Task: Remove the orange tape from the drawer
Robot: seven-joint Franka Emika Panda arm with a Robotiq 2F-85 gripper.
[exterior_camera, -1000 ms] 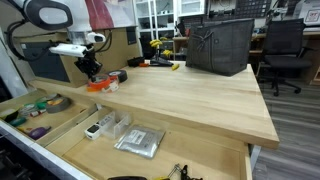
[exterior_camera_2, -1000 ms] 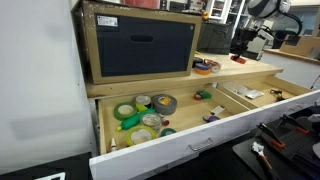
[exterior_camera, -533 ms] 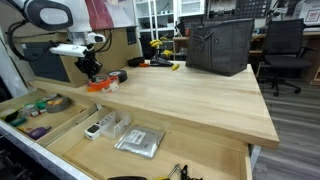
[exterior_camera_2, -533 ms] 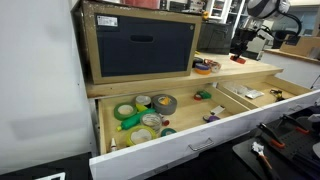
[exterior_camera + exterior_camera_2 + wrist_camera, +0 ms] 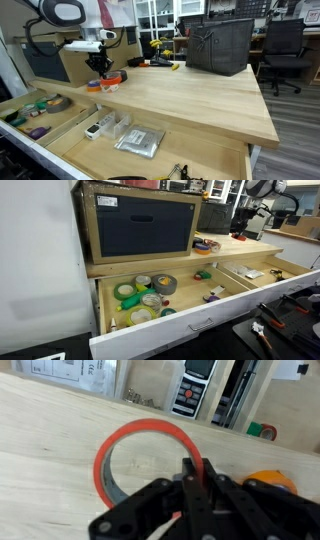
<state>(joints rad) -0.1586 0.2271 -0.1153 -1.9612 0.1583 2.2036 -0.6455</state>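
Observation:
The orange tape (image 5: 108, 458) is a thin orange-red ring over the light-wood benchtop (image 5: 190, 95), outside the drawer (image 5: 60, 122). In the wrist view its rim passes between my gripper's (image 5: 190, 478) two black fingers, which are closed on it. In an exterior view my gripper (image 5: 100, 68) hangs just above the orange tape (image 5: 96, 86) at the benchtop's far left end. In an exterior view my gripper (image 5: 243, 227) is far back over the benchtop (image 5: 225, 252), and the tape is a small orange-red shape at its fingertips. The drawer (image 5: 200, 321) stands pulled open below.
The drawer holds green rolls (image 5: 125, 292), a grey roll (image 5: 163, 282) and a clear plastic packet (image 5: 138, 141). A dark-fronted wooden box (image 5: 140, 225) and a black bag (image 5: 218, 45) stand on the benchtop. An orange-yellow object (image 5: 272, 482) lies beside the tape.
The arm has swung a little to the right and the gripper has shifted with it above the benchtop's left end. The drawer's contents have not moved.

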